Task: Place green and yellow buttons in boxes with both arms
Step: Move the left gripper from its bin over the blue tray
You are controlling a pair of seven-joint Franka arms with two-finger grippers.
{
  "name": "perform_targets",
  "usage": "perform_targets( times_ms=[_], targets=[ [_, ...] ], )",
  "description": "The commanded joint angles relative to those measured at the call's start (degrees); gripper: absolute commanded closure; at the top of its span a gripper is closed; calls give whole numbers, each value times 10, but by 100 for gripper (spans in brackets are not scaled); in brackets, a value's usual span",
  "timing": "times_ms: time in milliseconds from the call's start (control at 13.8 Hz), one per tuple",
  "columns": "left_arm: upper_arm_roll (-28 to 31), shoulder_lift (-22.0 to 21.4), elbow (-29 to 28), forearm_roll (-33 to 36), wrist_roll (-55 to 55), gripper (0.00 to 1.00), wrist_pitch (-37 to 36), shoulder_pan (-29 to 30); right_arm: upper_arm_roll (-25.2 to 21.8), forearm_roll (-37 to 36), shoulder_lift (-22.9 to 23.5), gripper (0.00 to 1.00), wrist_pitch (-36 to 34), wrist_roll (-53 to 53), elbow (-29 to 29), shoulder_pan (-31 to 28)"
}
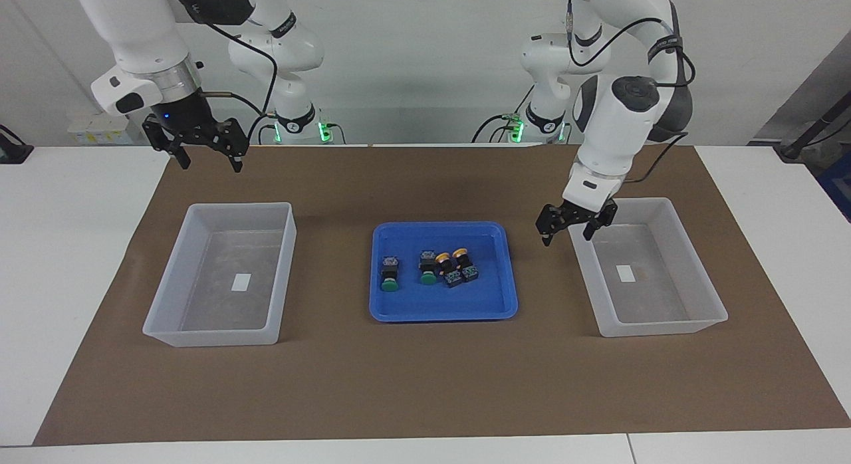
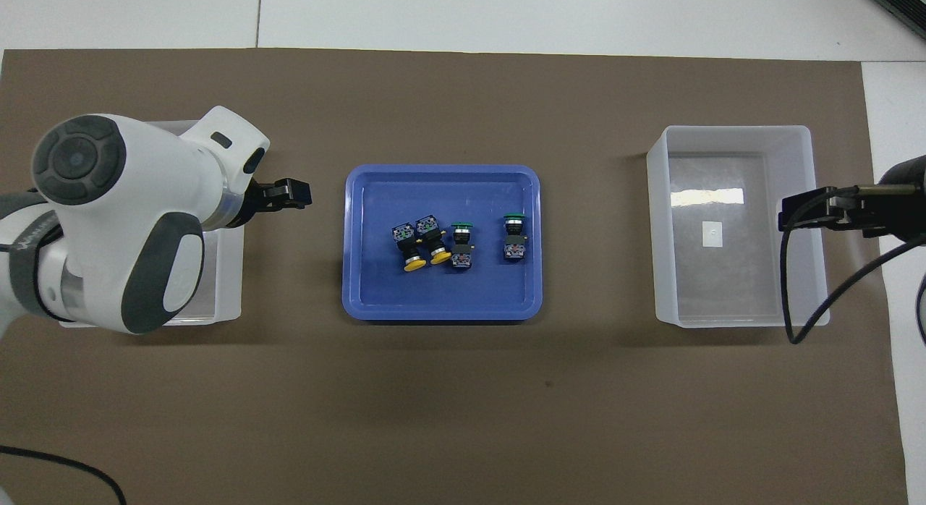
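Note:
Four buttons lie in the blue tray point(image 1: 439, 304): two green ones point(image 1: 389, 272) point(image 1: 427, 268) and two yellow ones point(image 1: 447, 268) point(image 1: 463, 263). In the overhead view the green ones point(image 2: 514, 237) point(image 2: 461, 246) and the yellow ones point(image 2: 436, 243) point(image 2: 409, 248) lie in a row. My left gripper point(image 1: 567, 232) is open and empty. It hangs over the mat between the tray and the box point(image 1: 705, 298) at the left arm's end. My right gripper point(image 1: 207, 159) is open and empty, raised over the mat by the other box point(image 1: 286, 264).
A brown mat point(image 1: 425, 384) covers the middle of the white table. Each box holds only a small white label. In the overhead view the left arm covers most of its box point(image 2: 224, 288); the right arm's box point(image 2: 738, 150) shows almost whole.

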Motion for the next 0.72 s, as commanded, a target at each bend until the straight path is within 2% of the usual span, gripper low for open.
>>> perform_targets(
  times_ms=[0, 144, 433, 578, 650],
  targets=[
    [8, -18, -57, -21, -44, 0, 63, -33, 4, 7, -3, 0, -7, 5, -3, -3],
    [9, -6, -71, -21, -105, 0, 108, -70, 4, 7, -3, 0, -6, 5, -3, -4],
    [11, 75, -71, -19, -224, 0, 205, -142, 4, 7, -4, 0, -6, 6, -2, -10],
    [13, 108, -63, -15, -246, 0, 222, -162, 4, 7, -4, 0, -7, 4, -2, -9],
    [13, 112, -63, -14, -248, 0, 229, -166, 4, 7, -5, 0, -6, 5, -2, -7]
  ],
)
